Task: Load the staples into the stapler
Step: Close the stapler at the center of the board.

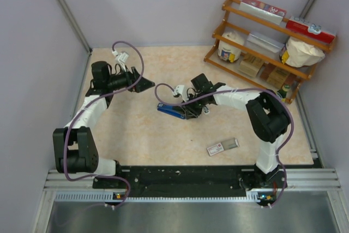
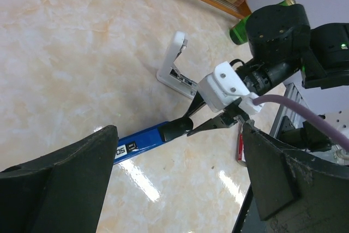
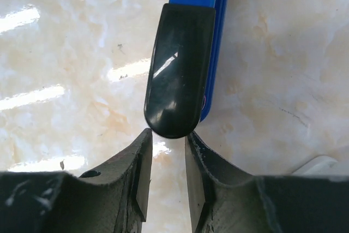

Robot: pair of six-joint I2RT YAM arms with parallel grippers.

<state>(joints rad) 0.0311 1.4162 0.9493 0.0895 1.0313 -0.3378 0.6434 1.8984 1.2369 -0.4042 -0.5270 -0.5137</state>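
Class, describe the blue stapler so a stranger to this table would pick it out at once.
Find the middle of the marbled table, at the tip of the right arm. There lies the blue stapler, slim with a rounded black end. The neighbouring stapler is white and propped open; the flat box is red and white.

— What stands round my bench?
— Pale lilac walls on three sides. My beige marbled tabletop catches bright glare. A wooden rack sits far right, with a metal rail nearest.
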